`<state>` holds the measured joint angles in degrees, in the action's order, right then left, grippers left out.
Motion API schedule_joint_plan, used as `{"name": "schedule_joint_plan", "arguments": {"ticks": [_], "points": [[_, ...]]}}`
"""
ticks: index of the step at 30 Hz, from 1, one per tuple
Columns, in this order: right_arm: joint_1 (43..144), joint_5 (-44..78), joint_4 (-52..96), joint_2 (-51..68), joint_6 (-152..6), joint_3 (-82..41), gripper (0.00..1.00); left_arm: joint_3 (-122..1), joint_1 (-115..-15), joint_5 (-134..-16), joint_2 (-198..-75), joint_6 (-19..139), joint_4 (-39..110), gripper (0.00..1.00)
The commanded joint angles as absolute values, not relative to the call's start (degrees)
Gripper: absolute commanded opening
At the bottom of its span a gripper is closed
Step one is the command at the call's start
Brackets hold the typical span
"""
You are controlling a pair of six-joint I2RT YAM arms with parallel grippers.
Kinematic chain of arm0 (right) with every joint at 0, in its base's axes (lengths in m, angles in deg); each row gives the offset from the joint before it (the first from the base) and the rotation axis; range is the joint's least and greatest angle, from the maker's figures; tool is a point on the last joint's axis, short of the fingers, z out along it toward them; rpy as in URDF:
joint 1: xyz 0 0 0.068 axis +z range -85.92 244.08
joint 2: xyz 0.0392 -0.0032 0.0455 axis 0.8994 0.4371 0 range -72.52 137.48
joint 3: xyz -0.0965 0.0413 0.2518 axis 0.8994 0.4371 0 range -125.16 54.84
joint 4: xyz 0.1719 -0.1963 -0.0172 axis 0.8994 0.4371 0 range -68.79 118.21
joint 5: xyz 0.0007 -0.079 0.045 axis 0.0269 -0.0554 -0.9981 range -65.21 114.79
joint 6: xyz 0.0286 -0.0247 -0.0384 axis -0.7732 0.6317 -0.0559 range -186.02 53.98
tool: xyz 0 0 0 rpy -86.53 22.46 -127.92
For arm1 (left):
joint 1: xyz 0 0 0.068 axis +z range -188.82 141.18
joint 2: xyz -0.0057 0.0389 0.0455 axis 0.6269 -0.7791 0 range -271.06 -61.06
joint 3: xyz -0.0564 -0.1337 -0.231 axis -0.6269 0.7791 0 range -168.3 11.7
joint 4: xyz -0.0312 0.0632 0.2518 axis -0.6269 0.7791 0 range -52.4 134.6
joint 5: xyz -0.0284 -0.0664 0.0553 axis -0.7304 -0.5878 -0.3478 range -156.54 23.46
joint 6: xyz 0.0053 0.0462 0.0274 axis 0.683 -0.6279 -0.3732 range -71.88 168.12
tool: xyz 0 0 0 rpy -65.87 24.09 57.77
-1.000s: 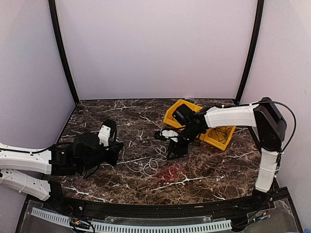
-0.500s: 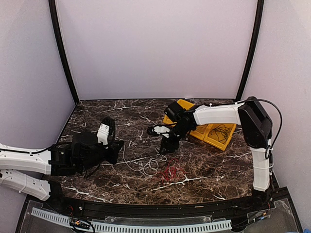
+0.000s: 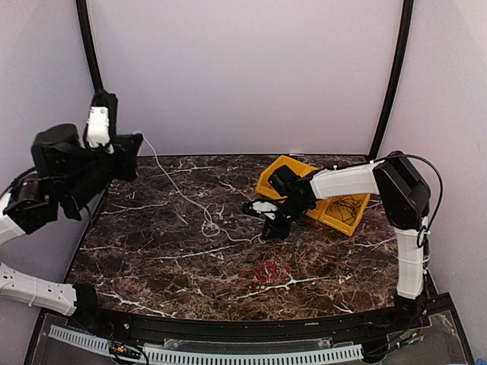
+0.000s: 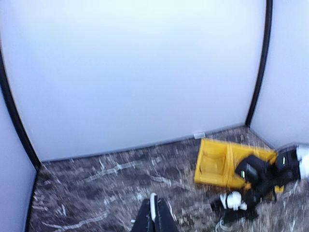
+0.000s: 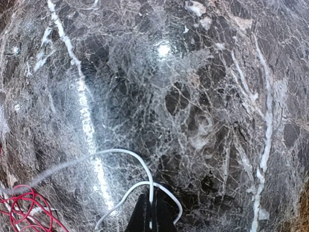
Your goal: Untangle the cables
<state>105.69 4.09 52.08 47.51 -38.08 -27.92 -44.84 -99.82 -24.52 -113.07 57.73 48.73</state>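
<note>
Left pincer (image 3: 135,144) clamped on the white cable (image 3: 207,225), held high above the left side of the counter (image 3: 152,258); right pincer (image 3: 268,232) clamped on the same cable low at mid-counter, just in front of the yellow bin (image 3: 281,169); cable slants down between them, looped where it meets the surface; red cable (image 3: 263,271) lies bundled apart, nearer the front; black cable (image 3: 347,207) rests inside the bin.

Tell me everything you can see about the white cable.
The white cable is thin, flexible and plastic-looking. It stretches between both pincers: the raised left pincer clamps it high at the far left, and the right pincer pinches it low over the table. Midway it forms a small loop. The red cable lies near its right end.
</note>
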Motion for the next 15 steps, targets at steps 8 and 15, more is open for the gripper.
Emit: {"name": "schedule_joint_plan", "arguments": {"ticks": [8, 15], "points": [[105.27, 6.60, 50.63, 46.52, -38.74, -19.33, 0.00, -83.16, -99.48, -7.91, -114.71, 18.88, 47.96, 0.00], [105.24, 6.38, 51.02, 46.32, -38.71, -19.25, 0.00, -87.53, -99.48, -11.08, -119.29, 16.23, 46.27, 0.00]]}}
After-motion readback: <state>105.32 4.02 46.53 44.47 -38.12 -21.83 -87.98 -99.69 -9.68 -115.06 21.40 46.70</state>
